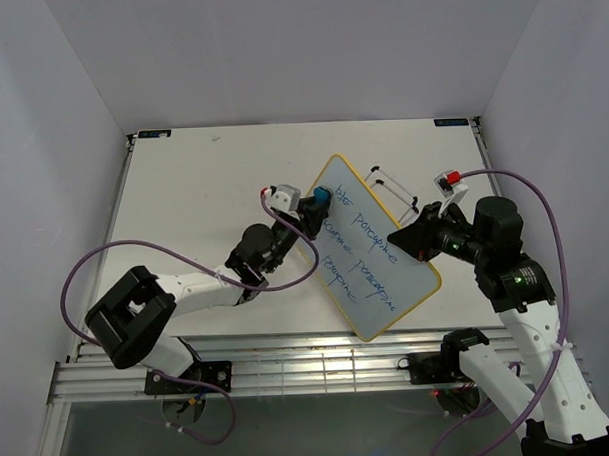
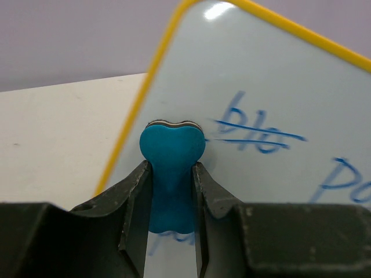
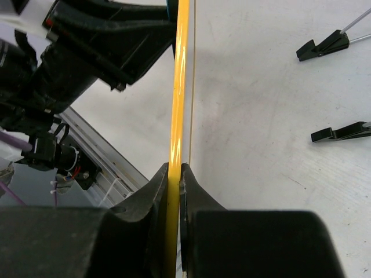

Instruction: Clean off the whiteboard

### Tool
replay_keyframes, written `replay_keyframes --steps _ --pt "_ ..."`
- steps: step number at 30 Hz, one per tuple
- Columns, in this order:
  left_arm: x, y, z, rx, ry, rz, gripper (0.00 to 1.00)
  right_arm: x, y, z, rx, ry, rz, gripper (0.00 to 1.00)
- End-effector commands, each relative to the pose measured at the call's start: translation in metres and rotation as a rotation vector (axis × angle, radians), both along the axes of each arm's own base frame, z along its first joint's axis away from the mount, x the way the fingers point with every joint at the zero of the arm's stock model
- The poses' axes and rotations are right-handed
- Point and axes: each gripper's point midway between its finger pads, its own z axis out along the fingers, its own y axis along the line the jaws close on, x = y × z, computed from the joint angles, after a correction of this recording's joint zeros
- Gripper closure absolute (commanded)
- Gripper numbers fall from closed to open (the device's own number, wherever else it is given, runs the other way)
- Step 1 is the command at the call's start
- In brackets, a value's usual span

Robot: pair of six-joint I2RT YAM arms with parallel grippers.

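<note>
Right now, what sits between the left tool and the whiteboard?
A blue eraser, held by the left tool against the whiteboard; left wrist view shows it.

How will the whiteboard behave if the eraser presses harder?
The whiteboard is probably stiff: its yellow frame runs straight from the right end effector. It may pivot, being pinched on one thin edge while the eraser presses near an adjoining edge. The glossy face likely lets the eraser glide.
</note>
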Motion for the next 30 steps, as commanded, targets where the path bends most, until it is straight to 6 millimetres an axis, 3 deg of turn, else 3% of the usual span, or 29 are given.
replay_keyframes --steps 1,4,7,13,18,22,29,30 --pt "0.017 0.015 0.006 0.005 0.001 0.02 1.0 -0.026 0.015 0.066 0.11 -0.188 0.14 0.92" --pt "0.025 0.015 0.013 0.016 -0.022 0.027 1.0 -0.032 0.017 0.066 0.118 -0.177 0.169 0.92" --pt "0.016 0.002 0.027 0.02 -0.058 -0.031 1.0 -0.03 0.017 0.061 0.11 -0.167 0.165 0.92" --pt "-0.016 -0.04 0.047 0.013 -0.102 -0.145 1.0 -0.026 0.019 0.062 0.114 -0.164 0.173 0.92" --pt "-0.043 -0.072 0.05 0.014 -0.103 -0.239 1.0 -0.028 0.02 0.066 0.125 -0.173 0.187 0.92" --pt "-0.028 -0.057 0.034 0.027 -0.064 -0.156 1.0 -0.032 0.02 0.072 0.128 -0.185 0.192 0.92" --pt "0.023 0.012 0.013 0.02 0.005 0.002 1.0 -0.043 0.019 0.083 0.14 -0.206 0.214 0.92" --pt "0.026 0.015 0.012 0.024 0.01 0.007 1.0 -0.045 0.02 0.084 0.148 -0.21 0.223 0.92"
